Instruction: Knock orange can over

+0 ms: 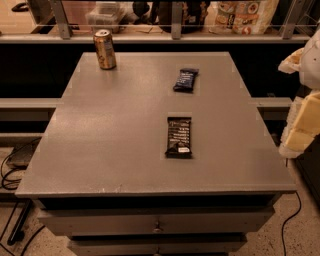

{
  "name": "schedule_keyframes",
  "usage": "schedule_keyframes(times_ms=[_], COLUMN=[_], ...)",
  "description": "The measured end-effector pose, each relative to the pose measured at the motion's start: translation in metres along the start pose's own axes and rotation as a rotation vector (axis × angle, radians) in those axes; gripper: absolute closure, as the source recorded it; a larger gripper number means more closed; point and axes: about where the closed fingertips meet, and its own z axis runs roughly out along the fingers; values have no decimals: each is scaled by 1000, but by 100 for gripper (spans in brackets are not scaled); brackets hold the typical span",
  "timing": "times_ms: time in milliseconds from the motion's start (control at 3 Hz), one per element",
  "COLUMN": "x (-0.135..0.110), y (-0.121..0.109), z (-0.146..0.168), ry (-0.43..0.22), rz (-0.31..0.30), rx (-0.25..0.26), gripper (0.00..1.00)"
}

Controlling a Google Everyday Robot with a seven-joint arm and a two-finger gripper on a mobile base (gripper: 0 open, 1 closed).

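Gripper (303, 120): at the far right edge of the view, seen only as white and pale-yellow parts cut off by the frame, beside the right rim of the counter (100, 150) and not over its surface; cannot tell whether it is spread or pressed together. It touches nothing on the counter. Nearest item: a black snack-bar wrapper (179, 137), lying flat near the counter's middle, long side running front to back. Further back, a dark blue snack-bar wrapper (185, 80), also flat, slightly angled, well apart from the black one. Orange can (105, 49): upright at the back left corner of the counter, silver top rim up, well apart from both wrappers and the farthest item from the gripper. Counter surface plain grey; a drawer front with a small knob (157, 229) sits below its front edge. Behind the counter, a railed ledge holds bagged goods (245, 15). Dark cables (10, 175) lie on the floor at left.
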Motion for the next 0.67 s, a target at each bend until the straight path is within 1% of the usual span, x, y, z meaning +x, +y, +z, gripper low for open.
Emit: schedule_keyframes(times_ms=[333,667], x=[0,-2], y=[0,-12], z=[0,1], ry=[0,-94], rz=[0,-9], rx=[0,0], gripper=[0,0])
